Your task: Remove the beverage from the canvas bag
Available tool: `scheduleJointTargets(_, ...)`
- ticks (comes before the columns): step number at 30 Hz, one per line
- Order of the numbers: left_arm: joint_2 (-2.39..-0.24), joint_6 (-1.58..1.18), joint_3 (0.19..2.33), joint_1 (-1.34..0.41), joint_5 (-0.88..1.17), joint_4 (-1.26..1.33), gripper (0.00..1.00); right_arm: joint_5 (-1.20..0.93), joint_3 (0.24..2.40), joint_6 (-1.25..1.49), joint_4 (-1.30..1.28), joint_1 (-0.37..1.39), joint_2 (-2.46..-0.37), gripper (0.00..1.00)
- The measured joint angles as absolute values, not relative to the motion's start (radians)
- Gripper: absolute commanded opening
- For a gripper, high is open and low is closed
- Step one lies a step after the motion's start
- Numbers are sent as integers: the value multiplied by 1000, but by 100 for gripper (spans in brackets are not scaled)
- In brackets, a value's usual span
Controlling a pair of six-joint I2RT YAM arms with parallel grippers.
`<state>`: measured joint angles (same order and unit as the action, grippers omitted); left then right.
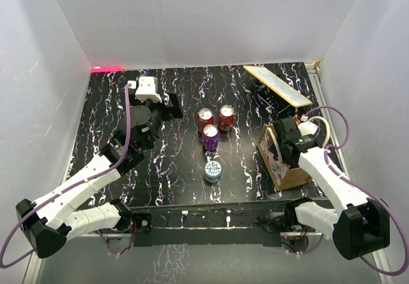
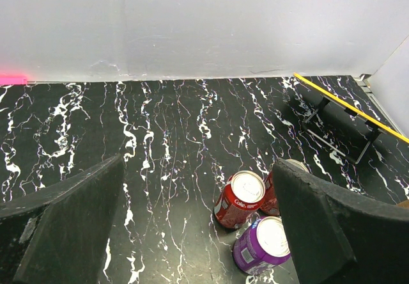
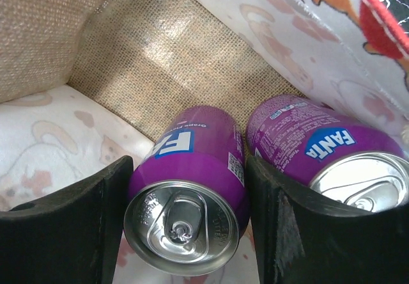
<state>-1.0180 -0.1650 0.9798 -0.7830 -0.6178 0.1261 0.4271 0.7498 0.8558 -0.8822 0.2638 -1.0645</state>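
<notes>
Reaching into what, on that black marbled counter (image 1: pixel 179 169)? (Desk)

Into the canvas bag (image 1: pixel 285 172), which sits near the counter's right edge, within the right arm's reach. (Photographer)

And the arms' working ends? (Desk)

Deep inside the bag, the right gripper (image 3: pixel 188 223) has a finger on each flank of a purple can (image 3: pixel 192 175) whose top faces it. Whether it pinches yet, I cannot tell. The left gripper (image 2: pixel 198 229) hangs spread and empty above the counter, probably leaving the bag to its partner. (Photographer)

Any labels? (Desk)

"FANTA", white on a blue badge, on the second purple can (image 3: pixel 319 143) just beside the first, which shows only "FA". Out on the counter, a red can (image 2: pixel 239 201) seems to read "Coke". (Photographer)
</notes>
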Motion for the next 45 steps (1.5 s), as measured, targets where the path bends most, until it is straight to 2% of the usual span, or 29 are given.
scheduleJointTargets(5,-1018,-165,980,-783,-617,126,97,418,779,854,-915,265,-1049,29)
scheduleJointTargets(14,-1018,-167,980,-783,-617,126,97,455,864,846,-943,267,-976,22)
scheduleJointTargets(32,-1018,-168,980,-783,-617,126,97,558,945,867,-954,267,-818,11)
scheduleJointTargets(45,-1018,-168,980,-783,-617,126,97,497,992,776,-762,267,-644,10)
